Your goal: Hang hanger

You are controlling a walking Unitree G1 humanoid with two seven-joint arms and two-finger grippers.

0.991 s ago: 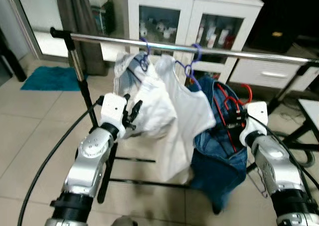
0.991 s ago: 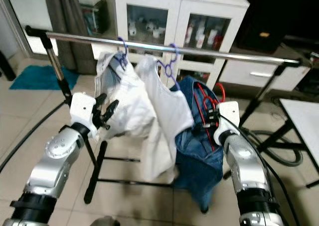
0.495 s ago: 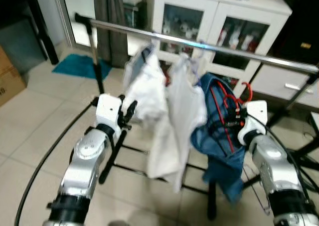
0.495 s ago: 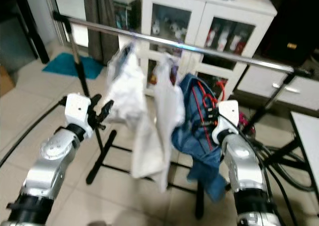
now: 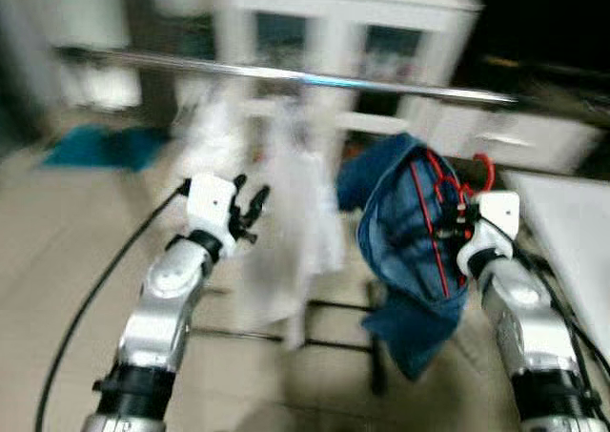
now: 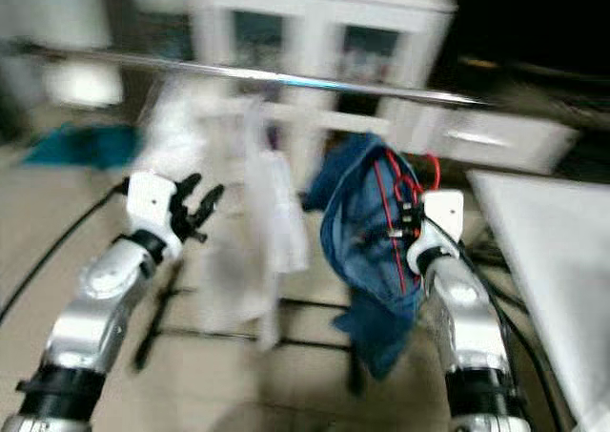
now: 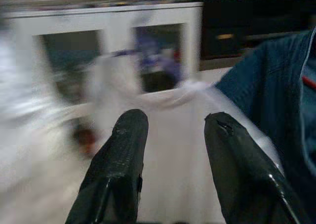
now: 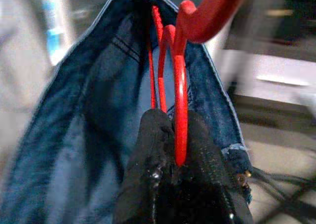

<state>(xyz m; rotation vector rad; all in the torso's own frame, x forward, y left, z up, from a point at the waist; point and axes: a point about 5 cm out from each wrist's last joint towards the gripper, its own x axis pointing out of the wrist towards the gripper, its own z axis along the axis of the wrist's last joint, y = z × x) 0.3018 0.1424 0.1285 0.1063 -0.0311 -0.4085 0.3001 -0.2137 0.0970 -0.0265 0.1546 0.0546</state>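
My right gripper [image 5: 450,224] is shut on a red hanger [image 5: 446,201] that carries a blue denim garment [image 5: 405,251]; its hook [image 5: 484,169] sits below the silver rail [image 5: 286,72]. In the right wrist view the red hanger [image 8: 178,100] is pinched between the black fingers [image 8: 153,150], with denim [image 8: 94,135] behind. My left gripper [image 5: 246,206] is open, held up beside the white garments [image 5: 276,213] hanging on the rail. In the left wrist view its fingers [image 7: 123,159] stand apart with white cloth [image 7: 168,135] in front of them.
A white cabinet with glass doors [image 5: 334,31] stands behind the rail. A teal mat [image 5: 105,148] lies on the tiled floor at the left. A white surface [image 5: 572,232] is at the right. A black cable [image 5: 105,289] curves along my left arm.
The whole picture has swung and blurred, so the camera moved. Both arms have moved too, the right one still gripping the red hanger with the denim.
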